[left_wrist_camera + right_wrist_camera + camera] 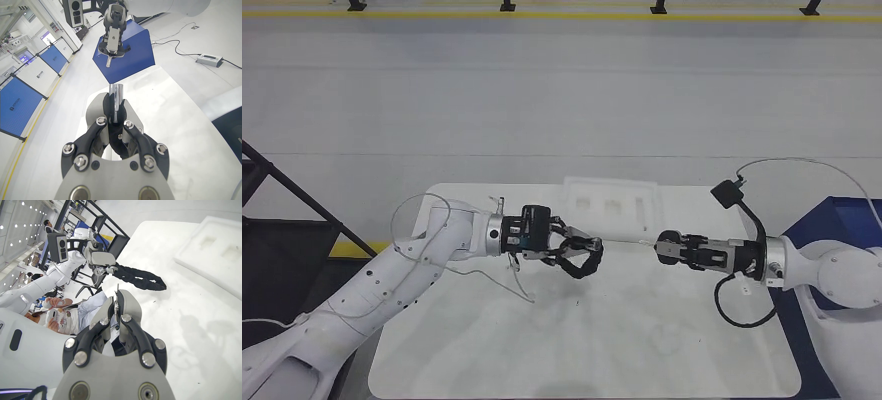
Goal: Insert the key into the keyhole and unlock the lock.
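My left gripper (115,102) is shut on the lock, a chrome cylinder (116,98) held above the middle of the table. The lock's black cable loop (141,279) hangs from the cylinder, whose keyhole face (98,271) points toward the other arm. My right gripper (116,298) is shut on the key (115,307), with the thin blade sticking out past the fingertips. In the left wrist view the key (108,61) points at the lock from the right gripper (112,52). Seen from above, the left gripper (560,241) and right gripper (666,246) face each other with a clear gap between key and lock.
A white foam tray (612,205) with recesses lies at the back of the white table (642,340). A blue box (130,47) stands off the table behind the right arm. A black metal frame (292,200) stands off the table behind the left arm.
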